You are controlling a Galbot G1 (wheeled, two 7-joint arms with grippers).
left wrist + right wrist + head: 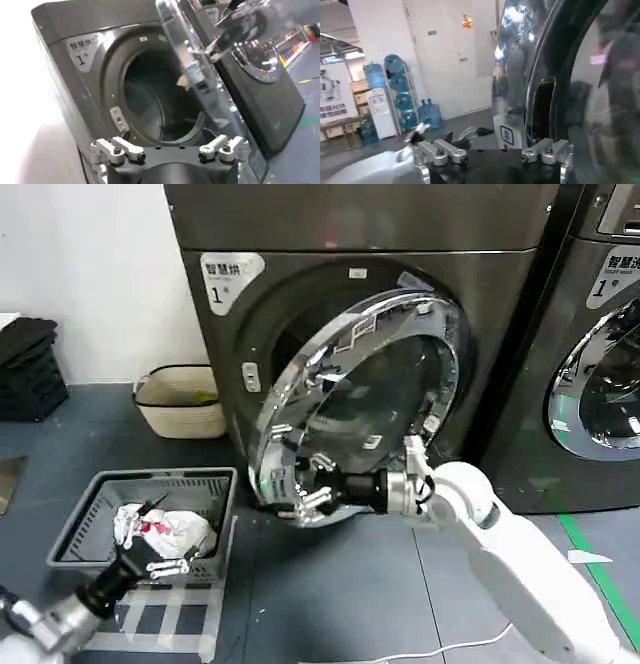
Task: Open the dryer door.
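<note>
Dryer (215, 334), dark grey, marked "1", fills the middle of the head view; its door (385, 374) stands partly swung out on a right-side hinge, drum mouth (150, 100) exposed, chrome rim angled toward the robot. Second machine (600, 344) stands just beside on the right, well within the door's further swing, so a hard pull risks the door or the arm meeting its front. Right end effector (312, 494) sits at the lower free edge of the rim, fingers spread wide in the right wrist view and not clamped on anything; contact looks like a hook or push only. Judgement: with chrome that slick and curved, the fingers could slide off and the door drift back toward shut. Laundry basket (95, 519) with white cloth (165, 529) sits on the floor left of the door, near its lower edge; a low sweep of the arm could clip it. Left end effector (165, 564) hovers over the basket, fingers apart, idle. Wicker basket (180, 409) rests against the wall beside the dryer, clear of the swing. White cable (400, 652) trails on the floor under the right arm; snag risk looks small.
</note>
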